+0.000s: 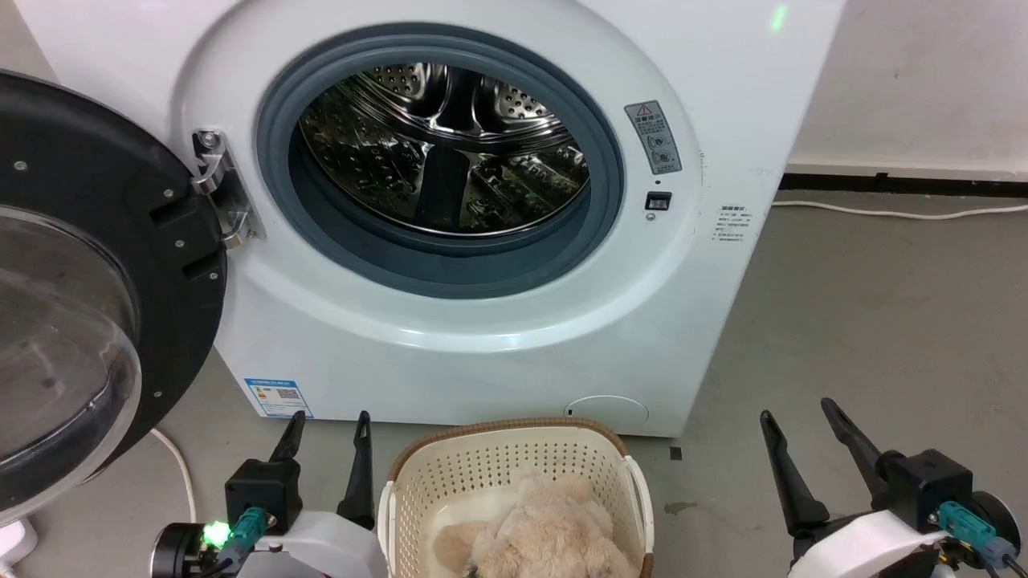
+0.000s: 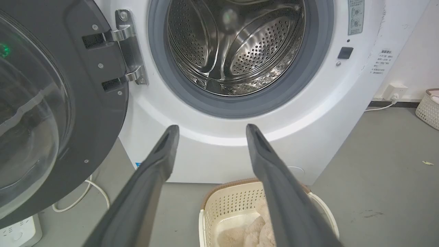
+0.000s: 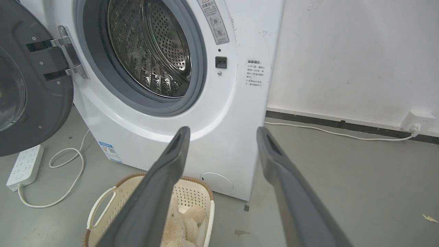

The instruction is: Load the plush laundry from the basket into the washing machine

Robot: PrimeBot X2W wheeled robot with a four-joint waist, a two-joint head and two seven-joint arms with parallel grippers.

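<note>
The plush laundry (image 1: 550, 530), a shaggy beige bear, lies inside the cream basket (image 1: 450, 474) on the floor right before the washing machine (image 1: 498, 337). Its steel drum (image 1: 442, 152) stands exposed, the black-framed door (image 1: 88, 265) swung wide to the left. My left gripper (image 1: 329, 429) is open just left of the basket; my right gripper (image 1: 799, 416) is open well to its right. Both hold nothing. The left wrist view has the bear (image 2: 247, 233) and basket (image 2: 226, 202) below the left gripper (image 2: 211, 129). The right wrist view shows the bear (image 3: 183, 223) off to the left of the right gripper (image 3: 223, 132).
A white power strip (image 3: 24, 164) with a looping cord (image 3: 68, 175) lies on the grey floor under the open door. Another cable (image 1: 891, 211) runs along the wall at the right. A second pale basket (image 2: 428, 108) stands far right by the wall.
</note>
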